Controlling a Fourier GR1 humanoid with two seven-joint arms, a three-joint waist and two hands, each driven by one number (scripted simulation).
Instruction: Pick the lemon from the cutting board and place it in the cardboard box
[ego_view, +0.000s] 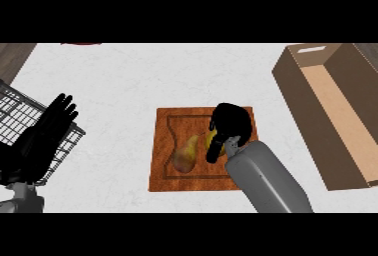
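From my seat the counter (148, 70) fills the view, pale and speckled. The biggest thing on it is the cardboard box (354, 145), lying open along the right side, its long axis running from near to far, its inside bare as far as I can see. At the left edge a black wire rack (22, 107) pokes in.

In the middle sits the wooden cutting board (164, 150), well apart from the box. My right forearm comes up from the lower edge and crosses the board's near right corner, so the right hand (230, 122) hangs over the board's right half. Its fingers curl downward, but whether they have closed on anything I cannot tell; the hand hides most of what is under it.

The left hand (52, 127) rests at the left, over the rack, fingers straight and up, holding nothing.

A pear (187, 152) lies on the board just left of the right hand and a little nearer to me, with a sliver of the yellow lemon showing right at the thumb. The pear looks stretched, its long axis running near to far, slightly tilted.

I judge the right hand the one for this: it is over the lemon, and the box lies off to its right.
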